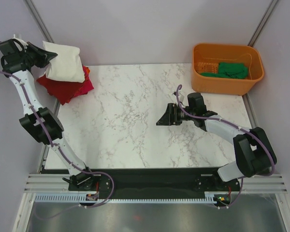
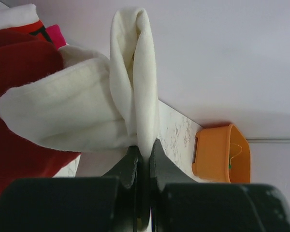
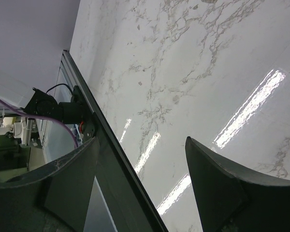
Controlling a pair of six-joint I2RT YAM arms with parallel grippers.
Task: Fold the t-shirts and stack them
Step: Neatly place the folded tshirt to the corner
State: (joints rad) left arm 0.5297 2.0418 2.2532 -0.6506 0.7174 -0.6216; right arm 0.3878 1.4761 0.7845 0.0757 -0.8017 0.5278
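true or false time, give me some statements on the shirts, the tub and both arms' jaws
1. The left jaws are shut on the cream-white t-shirt. True.
2. The right jaws hold a green shirt. False: they are open and empty above the marble table.
3. The green t-shirt lies inside the orange tub. True.
4. The orange tub stands at the table's far left corner. False: it is at the far right corner.
5. The dark red t-shirt lies under the cream-white one at the far left corner. True.
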